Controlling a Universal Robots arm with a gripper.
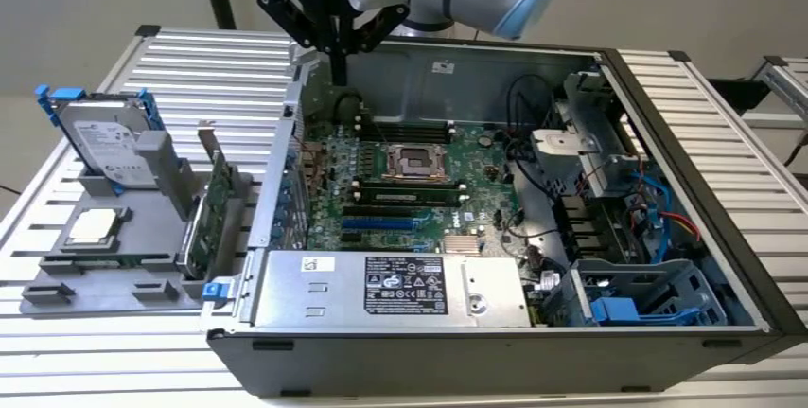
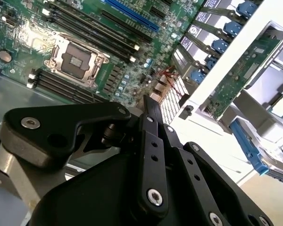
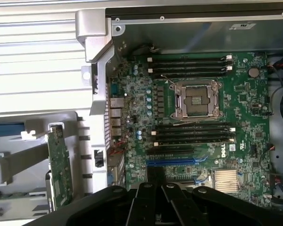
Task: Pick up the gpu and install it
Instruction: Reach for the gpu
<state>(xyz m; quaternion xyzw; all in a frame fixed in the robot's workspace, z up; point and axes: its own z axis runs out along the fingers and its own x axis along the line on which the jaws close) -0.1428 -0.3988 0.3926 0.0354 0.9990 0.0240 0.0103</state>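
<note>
Table point(image 1: 189, 62) slatted metal; gpu point(image 1: 219, 198) upright in rack point(image 1: 89, 280) beside case point(image 1: 707, 195).

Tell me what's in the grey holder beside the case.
In the grey holder: the gpu standing on edge, a hard drive in its blue frame, upright, and a processor lying flat. The slots beneath them are hidden.

gpu point(image 3: 60, 169) lower end in view — hard drive point(image 2: 275, 165) cut off at edge.
</note>
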